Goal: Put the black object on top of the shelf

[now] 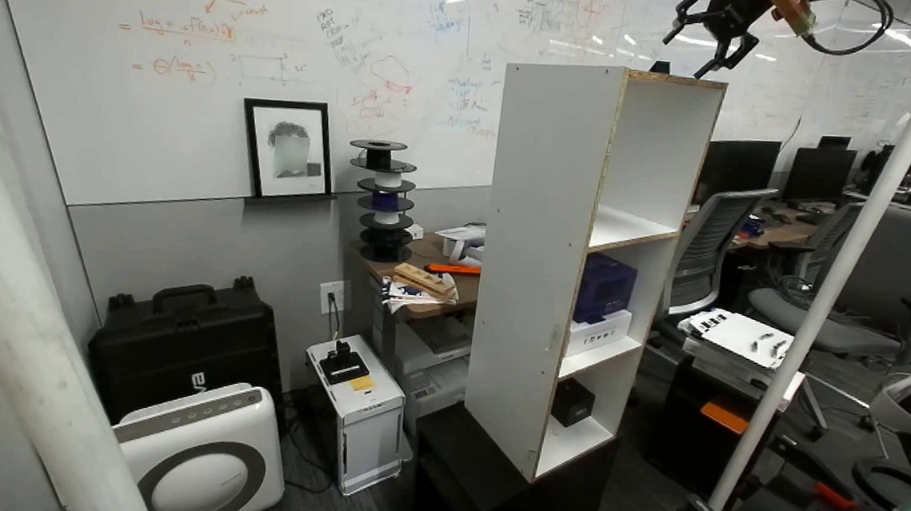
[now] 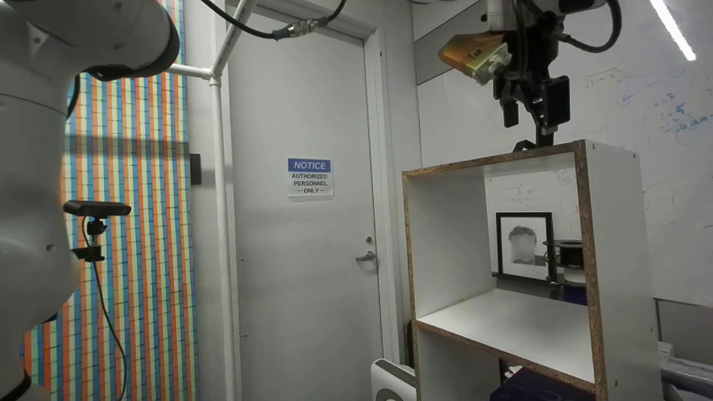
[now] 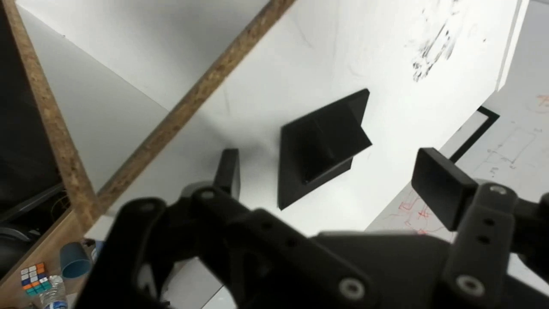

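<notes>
The black object (image 3: 330, 141) rests on the white top of the shelf (image 3: 399, 107), in from its front edge. In the wrist view it shows a flat plate with a block-like part standing out from it. It shows as a small dark shape (image 1: 661, 67) on the top of the tall white shelf (image 1: 546, 214) in an exterior view, and again (image 2: 523, 146) on the shelf (image 2: 621, 250). My gripper (image 3: 336, 180) is open and empty, with its fingers apart on either side of the object in the wrist view. The gripper (image 1: 686, 57) is above the shelf top in both exterior views (image 2: 533, 111).
A dark-blue box (image 1: 607, 288) sits on a white box (image 1: 599, 334) in the middle compartment. A black cube-like item (image 1: 573, 402) is in the bottom compartment. A whiteboard (image 1: 436, 70) stands behind. A white pole (image 1: 839, 266) crosses the right side.
</notes>
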